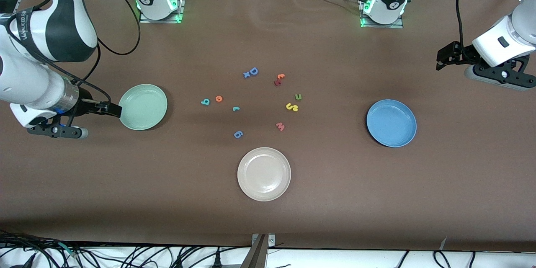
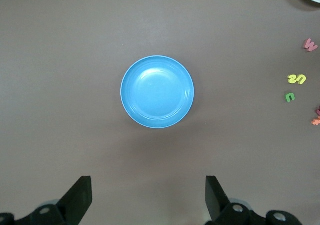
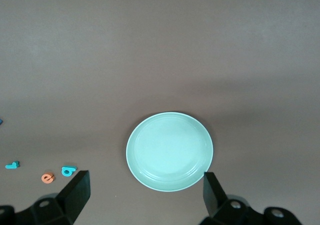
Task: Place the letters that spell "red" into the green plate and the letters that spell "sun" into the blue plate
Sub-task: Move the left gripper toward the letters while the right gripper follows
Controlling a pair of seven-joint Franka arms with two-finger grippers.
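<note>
Brown matting covers the desk [image 1: 335,201], which carries three round shallow plates and a loose cluster of small flat foam letters near its middle.

Green plate [image 1: 143,106]: pale mint, empty, toward the right arm's end of the desk. Blue plate [image 1: 391,123]: sky blue, empty, toward the left arm's end. Cream-white plate [image 1: 264,173]: nearest the front edge of the desk, between the other two.

Letters for "red": teal "d" [image 1: 205,101] and orange "e" [image 1: 218,99] lie just beside each other, apart; the smaller teal "r" [image 1: 236,109] lies near them, slightly nearer the front edge. All three sit on the green plate's side of the cluster.

Letters for "sun": yellow "s" [image 1: 295,108] and yellow "u" [image 1: 289,106] touch; olive-green "n" [image 1: 298,96] lies just beside them, farther from the front edge. They sit on the blue plate's side of the cluster.

Other letters: blue "D" [image 1: 253,71], red and orange pair [image 1: 279,79], pink "w" [image 1: 280,126], blue "6" shape [image 1: 238,134].

Right gripper [image 1: 112,108]: fingers spread wide, holding nothing, over the outer rim of the green plate. Left gripper [image 1: 444,57]: fingers spread wide, holding nothing, over bare desk near the end edge, well apart from the blue plate.
</note>
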